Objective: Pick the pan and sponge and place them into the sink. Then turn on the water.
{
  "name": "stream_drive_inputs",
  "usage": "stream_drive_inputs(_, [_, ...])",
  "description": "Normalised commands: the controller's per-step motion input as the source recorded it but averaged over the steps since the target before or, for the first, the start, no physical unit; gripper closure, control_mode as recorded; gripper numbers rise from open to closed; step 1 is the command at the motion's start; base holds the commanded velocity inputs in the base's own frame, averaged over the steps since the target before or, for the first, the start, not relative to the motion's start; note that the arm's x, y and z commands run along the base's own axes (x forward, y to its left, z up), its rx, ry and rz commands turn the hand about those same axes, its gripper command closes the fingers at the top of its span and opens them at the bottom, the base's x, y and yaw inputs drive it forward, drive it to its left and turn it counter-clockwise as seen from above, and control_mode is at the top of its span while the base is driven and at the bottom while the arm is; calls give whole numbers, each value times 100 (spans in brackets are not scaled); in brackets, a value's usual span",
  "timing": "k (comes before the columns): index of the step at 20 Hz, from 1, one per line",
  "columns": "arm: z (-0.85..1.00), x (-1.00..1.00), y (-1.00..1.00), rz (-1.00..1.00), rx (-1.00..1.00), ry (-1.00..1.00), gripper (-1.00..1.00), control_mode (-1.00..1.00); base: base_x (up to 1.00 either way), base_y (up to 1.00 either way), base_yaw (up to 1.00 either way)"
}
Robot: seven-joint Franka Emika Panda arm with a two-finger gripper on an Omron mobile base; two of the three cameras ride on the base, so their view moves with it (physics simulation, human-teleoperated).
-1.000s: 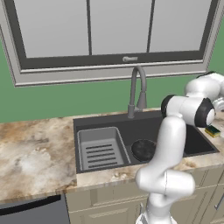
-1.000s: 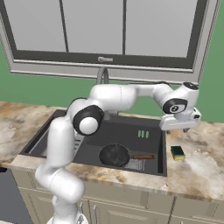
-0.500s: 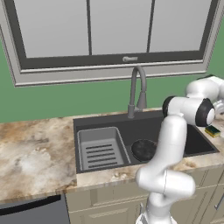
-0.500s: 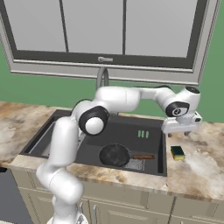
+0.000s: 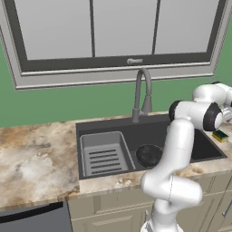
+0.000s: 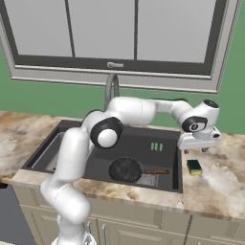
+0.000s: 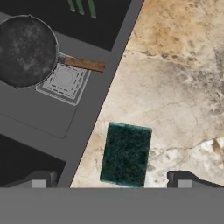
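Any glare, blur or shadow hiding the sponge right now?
Hand view: the sponge is sharp, evenly lit, its dark green face showing, no glare. Right base view: crisp, sponge plain on the counter. Left base view: sponge small beside the arm.

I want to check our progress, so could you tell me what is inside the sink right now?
The pan lies in the sink partly over the drain grate, beside a ribbed rack insert. The arm hides part of the basin.

Below the wide-spread jaws, the sponge (image 7: 126, 154) lies on bare worktop (image 7: 183, 87) with free room on its far side; only the sink (image 7: 105, 87) rim runs just beside its other edge.
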Motion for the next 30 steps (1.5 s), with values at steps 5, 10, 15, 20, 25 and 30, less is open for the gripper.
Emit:
stream_drive_inputs(5, [-16,4,-3,0,-2,-1,-100,-100,0,0,0])
stream_drive_inputs(10, [-17,-2,0,-3,-2,0,-100,-100,0,0,0])
stream_drive_inputs(15, [-18,-2,0,-3,-1,1,-100,-100,0,0,0])
stream_drive_inputs(20, [-19,-5,0,-1,0,1,-100,-100,0,0,0])
stream_drive_inputs(25, [-23,-9,0,0,0,1,-100,-100,0,0,0])
stream_drive_inputs(30, [-26,-9,0,0,0,1,-100,-100,0,0,0])
